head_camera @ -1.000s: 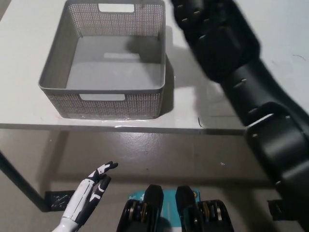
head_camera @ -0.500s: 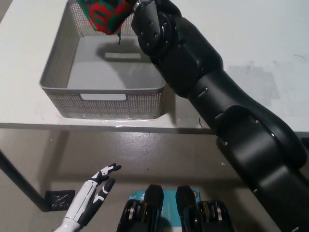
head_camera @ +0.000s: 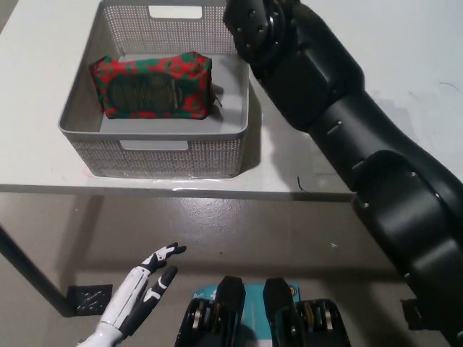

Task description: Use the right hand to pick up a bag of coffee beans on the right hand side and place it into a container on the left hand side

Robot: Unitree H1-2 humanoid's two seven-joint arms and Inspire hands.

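Now, from the head view, the bag of coffee beans point(head_camera: 153, 85) lies inside the grey basket point(head_camera: 83, 108) on the white table point(head_camera: 347, 43). The bag is red and green and rests flat on the basket floor, nearer the left wall. The black right hand point(head_camera: 255, 22) sits at the top of the picture, just past the basket's right rim. It is not touching the bag, but I cannot tell if its fingers are wide or closed, because they are out of view past the top of the picture. The white left hand point(head_camera: 145, 285) is held in front of the table, at about table-top height, open, with fingers spread, holding nothing.

What could go wrong? The big black arm is very close to the basket's right wall. If it swings back carelessly, it might bump the basket and push it along the table.

Half a second ago, the bag was up in the air over the basket's back edge, held by the black hand. Now it is down inside, and the hand has let go.
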